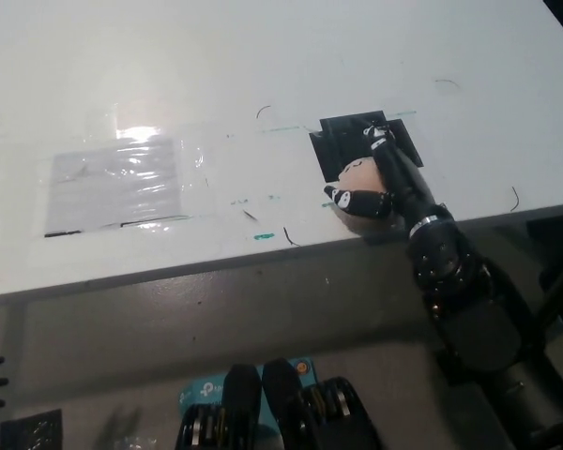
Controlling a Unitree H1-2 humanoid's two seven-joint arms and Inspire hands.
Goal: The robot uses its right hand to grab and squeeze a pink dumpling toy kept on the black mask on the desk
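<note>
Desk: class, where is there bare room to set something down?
The desk is bare along the far side, and between the shiny plastic sheet and black mask. It is crowded where the right robot hand grips the pink toy.

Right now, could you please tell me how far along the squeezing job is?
Done: the right robot hand has reached the pink dumpling toy on the black mask. In hand: it is wrapped over the toy. Left: whether the squeeze has begun isn't visible.
</note>
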